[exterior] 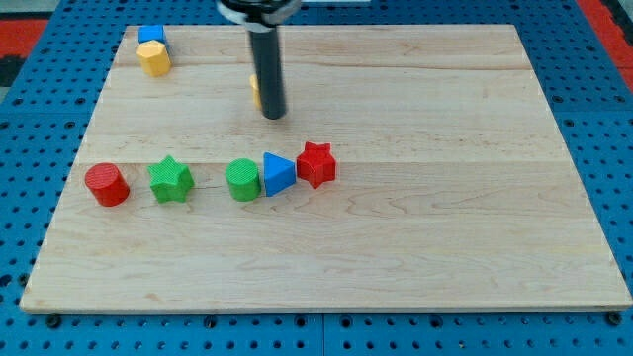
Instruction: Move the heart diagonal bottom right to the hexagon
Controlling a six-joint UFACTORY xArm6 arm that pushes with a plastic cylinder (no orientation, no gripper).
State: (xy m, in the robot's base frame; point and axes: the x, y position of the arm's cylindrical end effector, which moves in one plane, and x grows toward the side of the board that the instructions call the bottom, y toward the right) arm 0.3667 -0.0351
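My tip [273, 116] rests on the board in the upper middle. A yellow block [255, 91] sits right behind the rod on its left side, mostly hidden, so I cannot make out its shape; it looks to be touching the rod. A yellow hexagon [153, 58] lies at the top left corner of the board, with a blue block [151, 36] touching it just above. The hexagon is far to the left of my tip.
A row of blocks lies below my tip: a red cylinder [106, 185], a green star [170, 180], a green cylinder [242, 180], a blue triangle [278, 174] and a red star [316, 164]. The wooden board [445, 218] sits on a blue pegboard.
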